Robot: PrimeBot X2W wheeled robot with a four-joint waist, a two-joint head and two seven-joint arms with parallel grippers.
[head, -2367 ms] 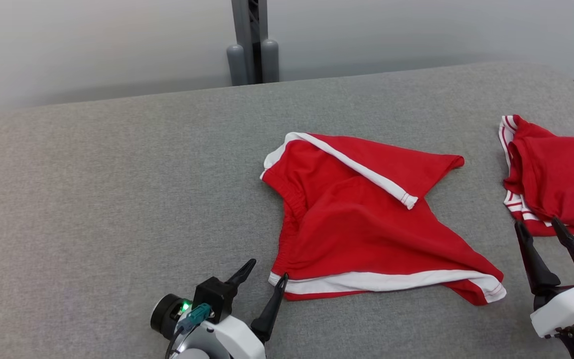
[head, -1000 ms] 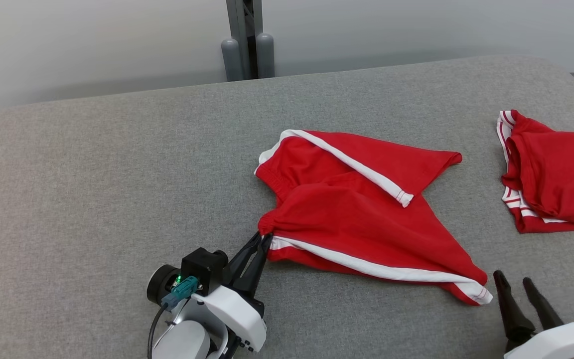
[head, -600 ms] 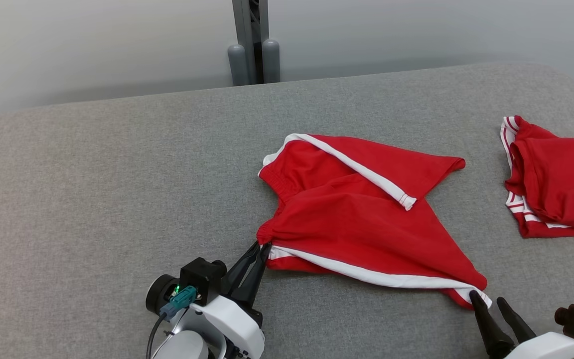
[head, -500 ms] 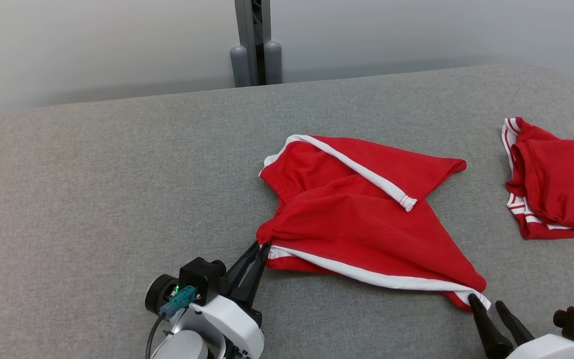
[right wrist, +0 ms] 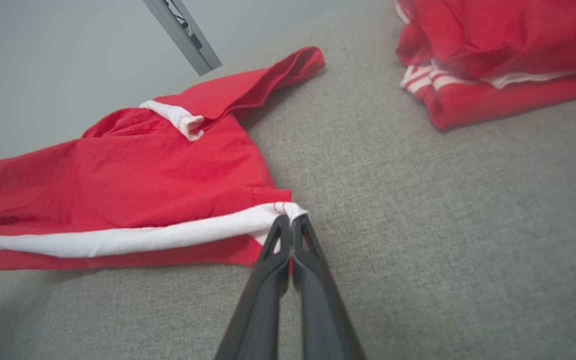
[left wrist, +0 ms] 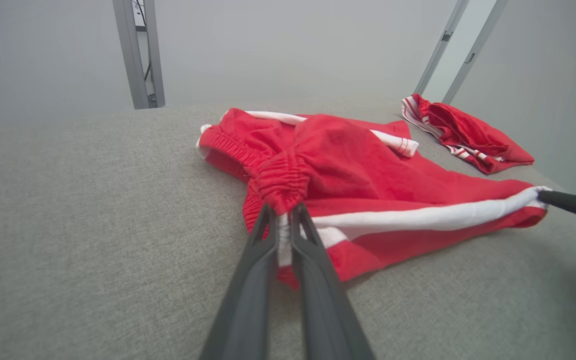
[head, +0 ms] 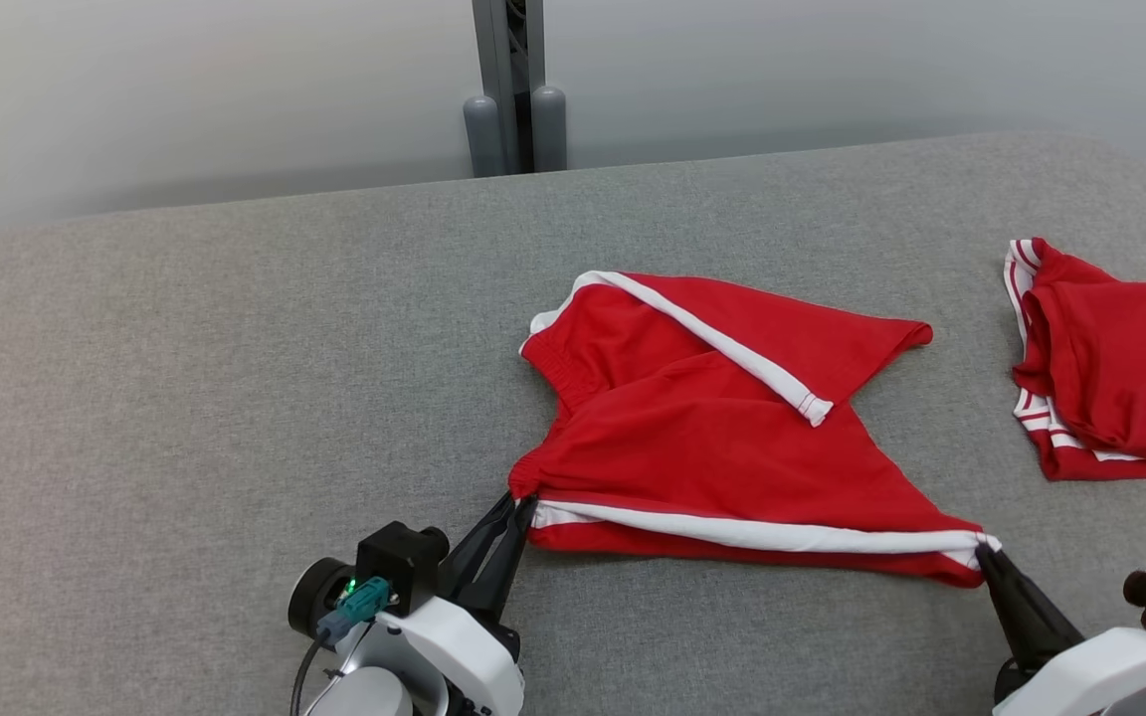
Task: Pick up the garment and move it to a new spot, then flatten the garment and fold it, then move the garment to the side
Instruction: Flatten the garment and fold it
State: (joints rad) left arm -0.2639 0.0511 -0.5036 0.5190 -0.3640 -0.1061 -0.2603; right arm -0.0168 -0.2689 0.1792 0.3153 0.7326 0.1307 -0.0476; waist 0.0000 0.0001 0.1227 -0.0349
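At the near-left corner of the red garment (head: 722, 447), the left hand (head: 523, 502) is pressed together on the gathered waistband (left wrist: 285, 182). The garment lies rumpled on the grey counter (head: 185, 398), its white stripe (head: 762, 535) running taut along the near edge (one leg flopped back over the top). At its near-right corner, the right hand (head: 983, 552) pinches the white hem. Well right of the garment lies a second red piece (head: 1120, 378), heaped and apart.
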